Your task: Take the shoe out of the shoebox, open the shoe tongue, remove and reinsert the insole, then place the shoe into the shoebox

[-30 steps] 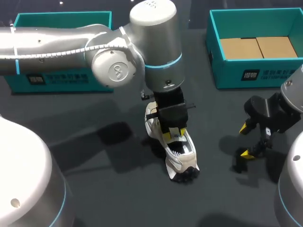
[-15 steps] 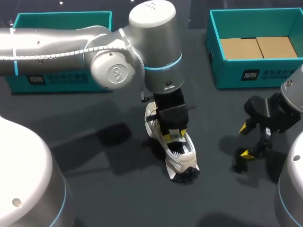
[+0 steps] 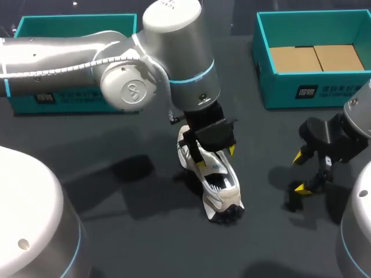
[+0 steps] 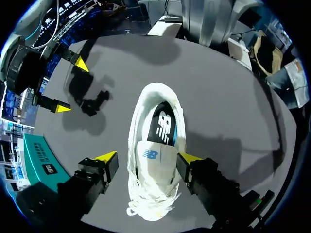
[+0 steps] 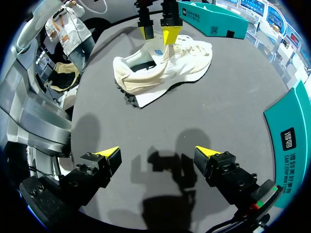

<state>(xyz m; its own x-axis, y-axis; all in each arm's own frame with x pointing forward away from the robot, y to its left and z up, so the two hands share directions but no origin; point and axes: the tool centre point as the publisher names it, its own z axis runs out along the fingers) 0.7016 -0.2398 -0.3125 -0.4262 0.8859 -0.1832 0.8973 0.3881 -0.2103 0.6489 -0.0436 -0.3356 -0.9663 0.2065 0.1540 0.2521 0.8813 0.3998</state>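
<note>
The tongue is now released: the left gripper is opened wide astride the shoe, which is left mid-table; the right gripper is held open, far right, so the insole is judged next

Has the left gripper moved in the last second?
Yes. The left gripper has spread its tips apart across the shoe, which has stayed put, and the arm above has swung slightly toward the left box.
</note>
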